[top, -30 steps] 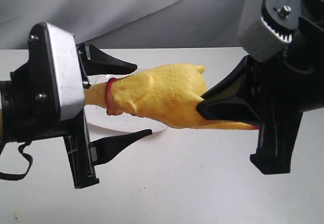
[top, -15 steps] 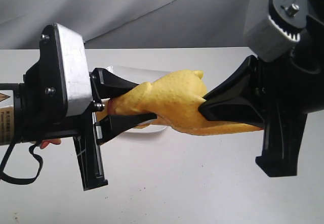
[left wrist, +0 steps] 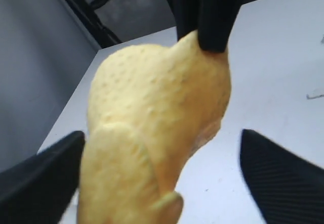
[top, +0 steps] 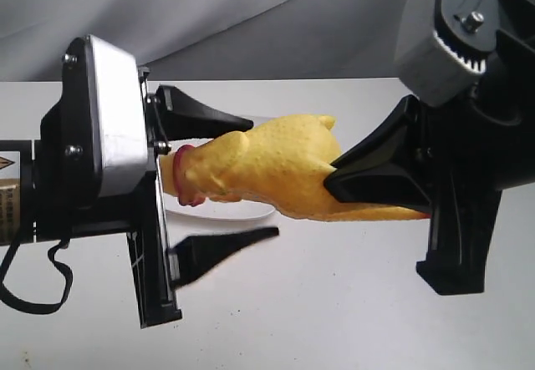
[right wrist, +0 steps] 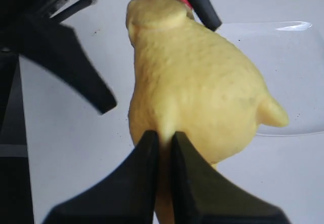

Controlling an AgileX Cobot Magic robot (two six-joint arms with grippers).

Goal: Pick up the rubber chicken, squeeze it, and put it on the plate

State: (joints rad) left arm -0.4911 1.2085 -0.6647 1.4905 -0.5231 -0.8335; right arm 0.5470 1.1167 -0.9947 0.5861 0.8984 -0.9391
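In the exterior view the rubber chicken (top: 267,169) hangs level in the air above the table (top: 334,303), held between the two arms. The right gripper (top: 331,185) is clamped on its rear end, fingers pressed together with a pinch of yellow rubber between them. The left gripper (top: 263,178) stands wide open around the front of the body, one finger above it and one well below; the lower one is blurred. A sliver of the plate (top: 247,211) shows under and behind the chicken, near its red collar (top: 182,174).

In the left wrist view the bumpy body (left wrist: 152,123) fills the gap between the left gripper's spread fingers (left wrist: 283,173). One finger sits just beside the rubber and the other is well apart from it. I cannot tell whether the near one touches.

In the right wrist view the right gripper (right wrist: 163,135) nips only a narrow fold at the tail, and the plate (right wrist: 298,72) lies on the table beyond the body.

That thin hold is the main risk: the whole weight of the chicken hangs out ahead of it, so the rubber may slide free. If the left gripper closes off-centre, it could tug the chicken out of that pinch. The toy also looks long against the plate, so a skewed release could leave it tipping over the rim.
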